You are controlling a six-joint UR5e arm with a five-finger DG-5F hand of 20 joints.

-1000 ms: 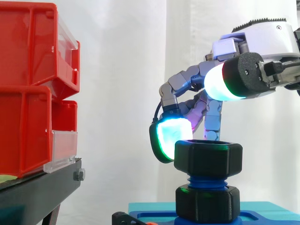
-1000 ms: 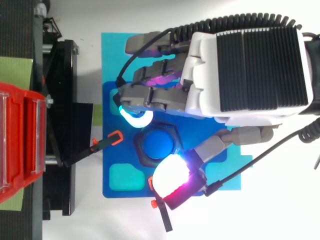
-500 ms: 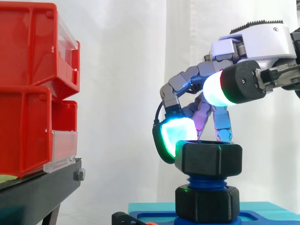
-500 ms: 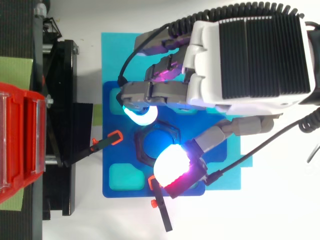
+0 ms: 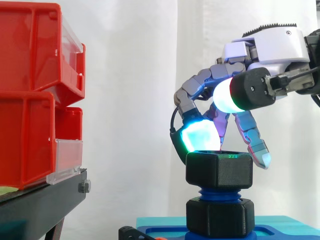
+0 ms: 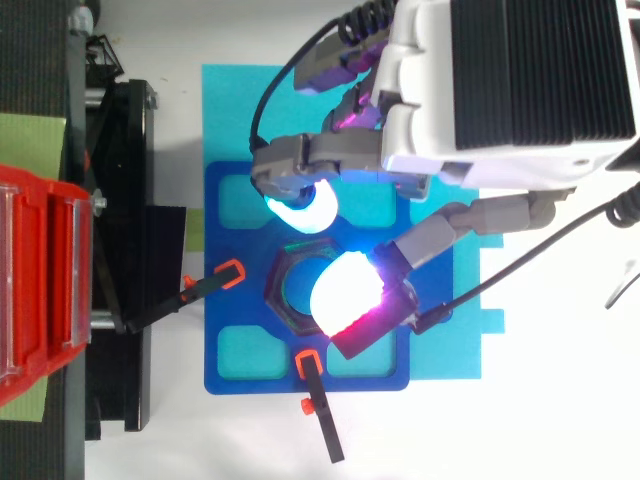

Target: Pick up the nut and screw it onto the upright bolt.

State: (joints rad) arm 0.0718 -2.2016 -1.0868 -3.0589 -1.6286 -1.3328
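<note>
Observer: White curtain [image 5: 130, 75] behind. Stacked red plastic bins [image 5: 35, 90] on a black stand [image 5: 40, 200] at left. On the bench lies a cyan mat [image 6: 225, 110] with a dark blue fixture plate [image 6: 230, 375] on top.

Checker: Location of the nut?

Observer: The black hexagonal plastic nut [image 5: 218, 170] sits level at the top of the upright blue threaded bolt [image 5: 218, 192]. A second black hexagonal nut [image 5: 218, 217] is lower on the same bolt, down at the plate.

Checker: And the hand?

Observer: The robot hand [image 5: 272, 47] comes in from the right, above the bolt, fingers curled downward. A cyan-glowing fingertip [image 5: 199, 137] is at the upper nut's far left rim; contact cannot be judged. The thumb pad [image 5: 225, 96], white with a red edge, hangs clear above the nut, and from overhead it covers the nut's right part.

Checker: Any grasp?

Observer: None seen. Partly closed, holding nothing. One orange-tipped black clamp [image 6: 215, 282] lies at the plate's left, another [image 6: 318, 415] at its lower edge.
</note>
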